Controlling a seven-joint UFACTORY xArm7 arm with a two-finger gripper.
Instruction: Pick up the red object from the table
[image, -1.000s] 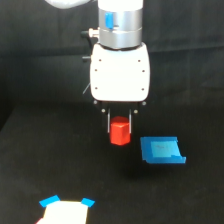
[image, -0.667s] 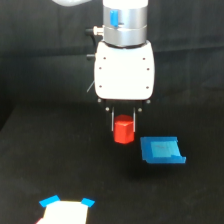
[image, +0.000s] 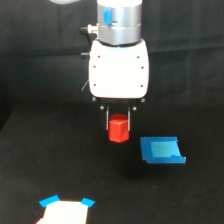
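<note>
Overhead, the hand (image: 119, 121) grasps the red object (image: 119, 129) between its fingers, clear of the tabletop (image: 60, 165), near a flat blue piece (image: 162, 150).

A black curtain (image: 40, 45) hangs behind, from 9 to 3 o'clock, with faint folds. The lower half is a dark matte surface, dimly and evenly lit.

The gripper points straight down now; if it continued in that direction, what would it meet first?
Probably the bare table. The gripper is shut on the red object, and nothing shows beneath it; the blue piece lies apart, toward the exterior view's right.
</note>
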